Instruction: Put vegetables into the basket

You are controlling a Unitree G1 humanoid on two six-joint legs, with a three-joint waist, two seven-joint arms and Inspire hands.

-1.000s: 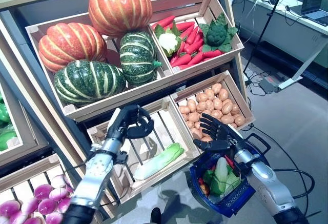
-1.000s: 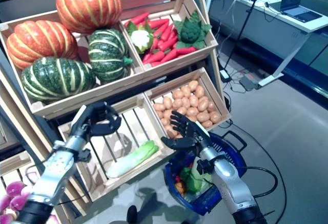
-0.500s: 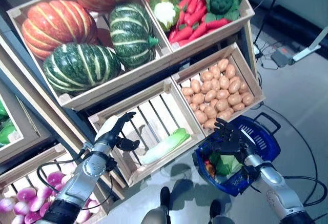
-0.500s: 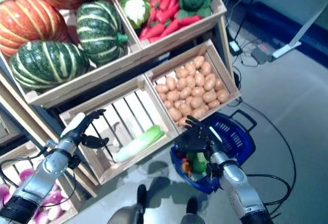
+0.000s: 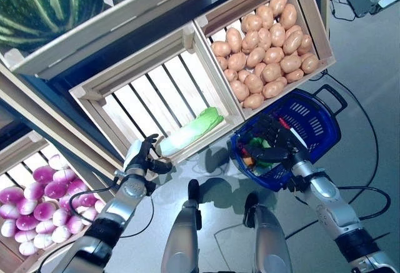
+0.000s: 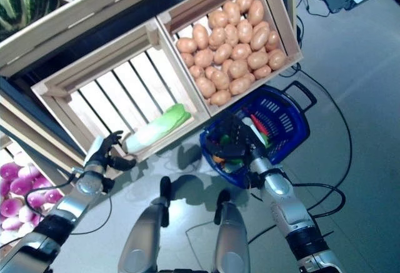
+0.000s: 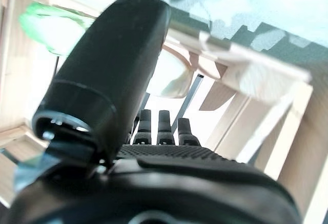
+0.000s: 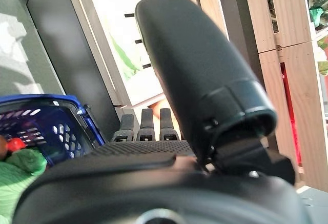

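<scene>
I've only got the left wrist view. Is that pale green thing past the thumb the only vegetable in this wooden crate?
Observer: Yes. The long pale green cabbage lies alone in the slatted wooden crate, near its front wall.
Operator: Where's the basket?
Observer: The blue plastic basket is just below the wooden crate of brown potatoes, already holding some vegetables.
Operator: And the right hand?
Observer: The right hand hovers open over the basket, holding nothing.

Slatted crate — bare but for cabbage.
</scene>
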